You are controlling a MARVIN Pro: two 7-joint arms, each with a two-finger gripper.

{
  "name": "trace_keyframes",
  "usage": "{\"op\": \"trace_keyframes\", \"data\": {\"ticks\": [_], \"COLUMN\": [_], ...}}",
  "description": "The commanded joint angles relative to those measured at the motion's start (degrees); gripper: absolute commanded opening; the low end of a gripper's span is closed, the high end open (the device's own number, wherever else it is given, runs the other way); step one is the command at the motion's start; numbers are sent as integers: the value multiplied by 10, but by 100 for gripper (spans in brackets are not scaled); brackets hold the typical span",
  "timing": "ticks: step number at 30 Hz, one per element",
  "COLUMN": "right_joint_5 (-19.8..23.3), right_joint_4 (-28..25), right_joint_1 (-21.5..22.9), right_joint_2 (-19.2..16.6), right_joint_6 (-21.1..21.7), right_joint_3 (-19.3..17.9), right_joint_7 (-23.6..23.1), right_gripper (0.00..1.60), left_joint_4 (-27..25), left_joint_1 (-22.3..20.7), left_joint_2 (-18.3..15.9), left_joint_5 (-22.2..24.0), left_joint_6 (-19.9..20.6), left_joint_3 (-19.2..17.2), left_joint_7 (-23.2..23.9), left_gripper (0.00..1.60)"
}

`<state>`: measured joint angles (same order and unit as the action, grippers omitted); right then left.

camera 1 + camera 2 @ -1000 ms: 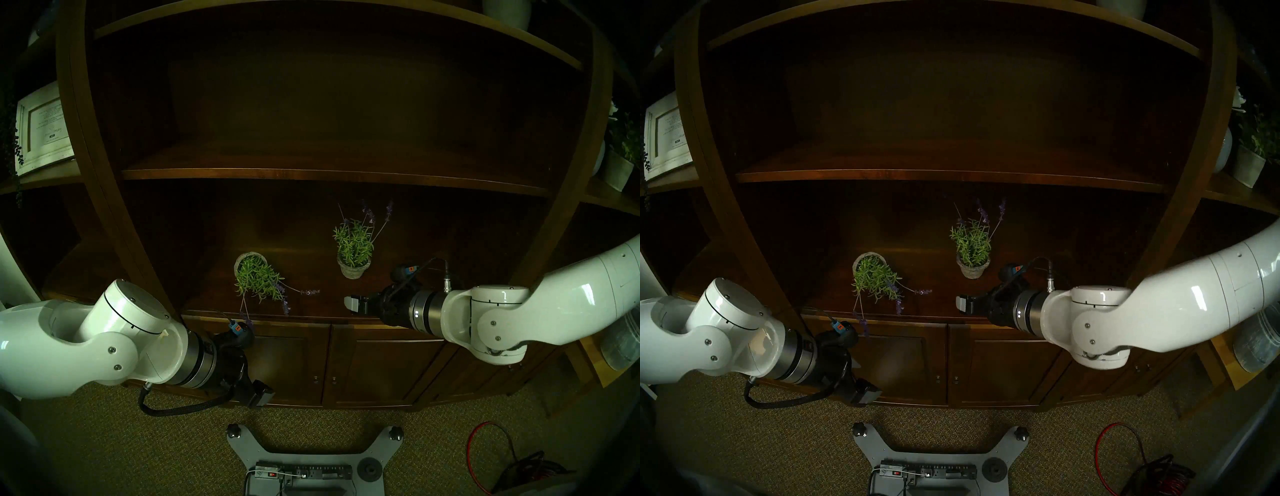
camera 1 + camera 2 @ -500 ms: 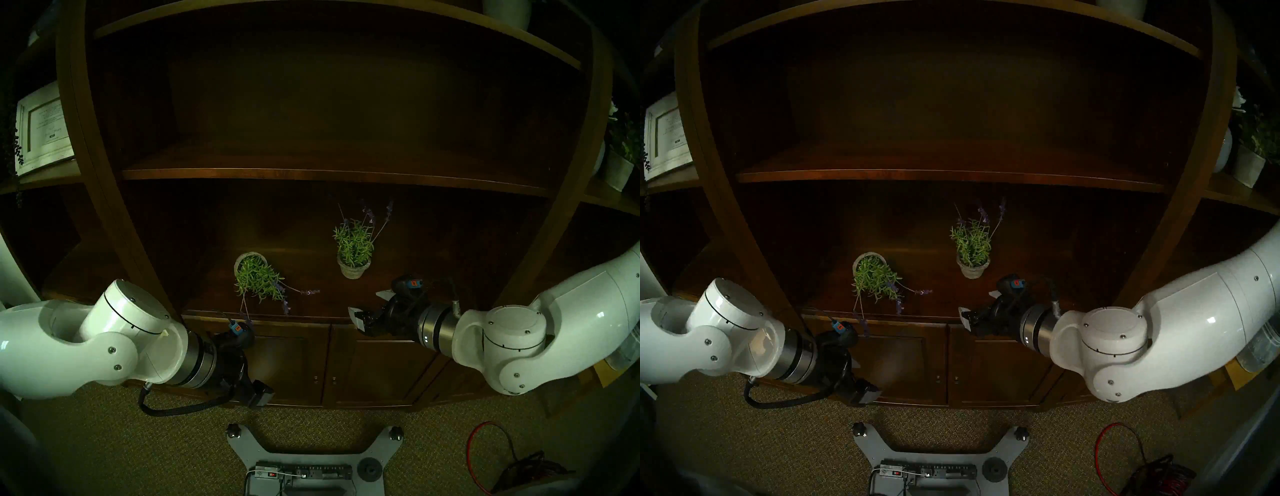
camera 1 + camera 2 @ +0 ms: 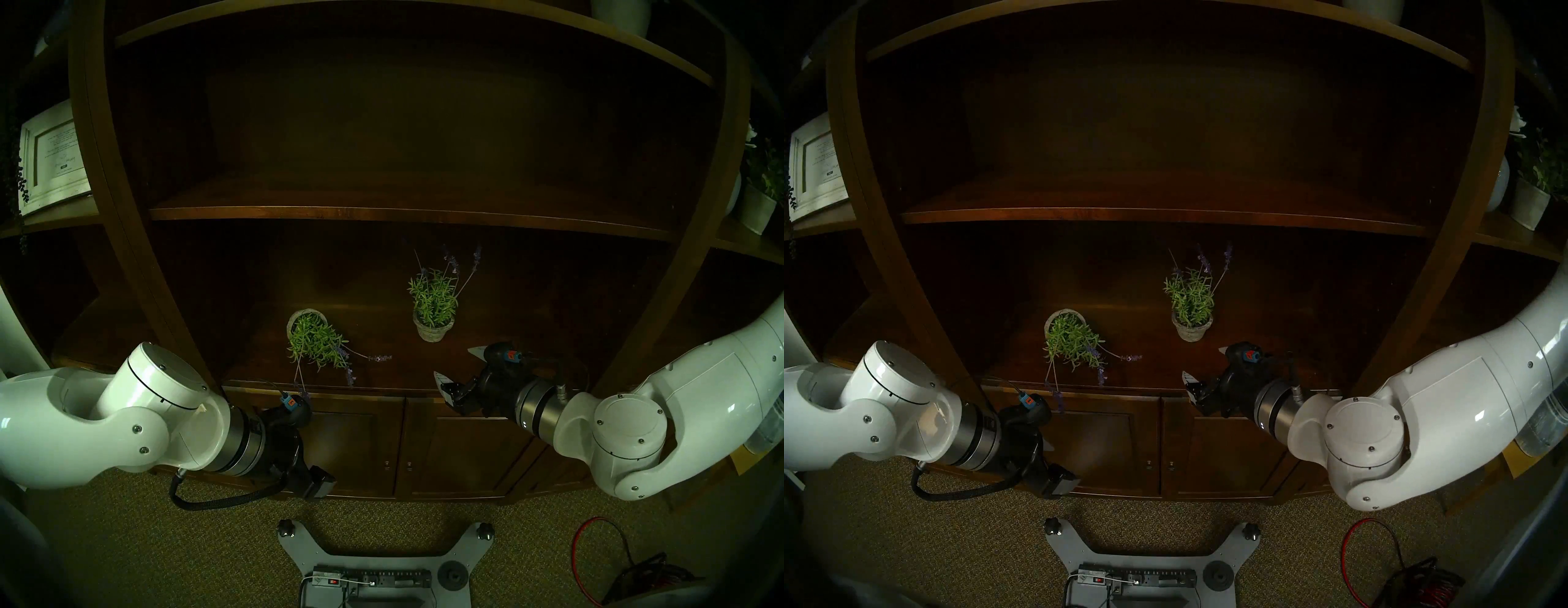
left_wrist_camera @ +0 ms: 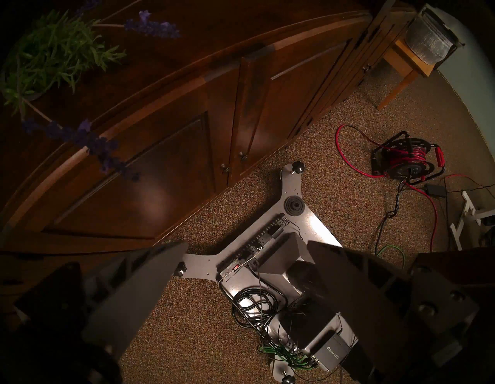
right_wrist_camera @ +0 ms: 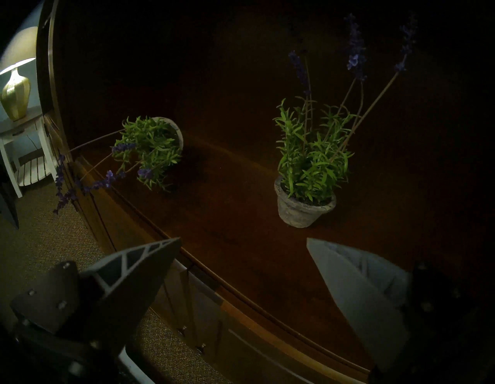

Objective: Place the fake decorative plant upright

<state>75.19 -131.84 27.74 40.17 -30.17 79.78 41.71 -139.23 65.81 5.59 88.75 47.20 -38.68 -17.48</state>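
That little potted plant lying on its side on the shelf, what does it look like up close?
The tipped plant is a small fake lavender in a round, pale grey, stone-like pot. It lies on its side on the dark wooden shelf, the pot's mouth facing the front edge. Bushy green leaves spill out, and thin stems with purple flower spikes reach past the shelf's edge. Nothing but the shelf touches it; only the left gripper is near.

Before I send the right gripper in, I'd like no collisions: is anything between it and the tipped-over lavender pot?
Nothing visible: bare shelf lies between the open right gripper and the tipped pot. The upright pot stands off to the side.
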Motion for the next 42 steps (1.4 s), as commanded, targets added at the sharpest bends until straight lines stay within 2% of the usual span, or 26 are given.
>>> {"op": "trace_keyframes", "data": {"ticks": [1,12,42], "right_joint_5": [-21,-29,-32], "right_joint_4": [6,32,33], "right_joint_1": [-10,-35,-38], "right_joint_2": [5,-6,-4], "right_joint_6": [-9,-37,-42], "right_joint_3": [-8,-8,-9], "right_joint_7": [9,4,6], "right_gripper": [160,160,160], "left_joint_4": [-2,-2,-2], "left_joint_1": [-7,-7,-7], "left_joint_2": [1,1,1], "left_joint_5": [0,0,0], "left_joint_6": [1,1,1], "left_joint_3": [-8,-8,-8], "left_joint_7": [-1,-1,-1], "left_gripper": [160,160,160]}}
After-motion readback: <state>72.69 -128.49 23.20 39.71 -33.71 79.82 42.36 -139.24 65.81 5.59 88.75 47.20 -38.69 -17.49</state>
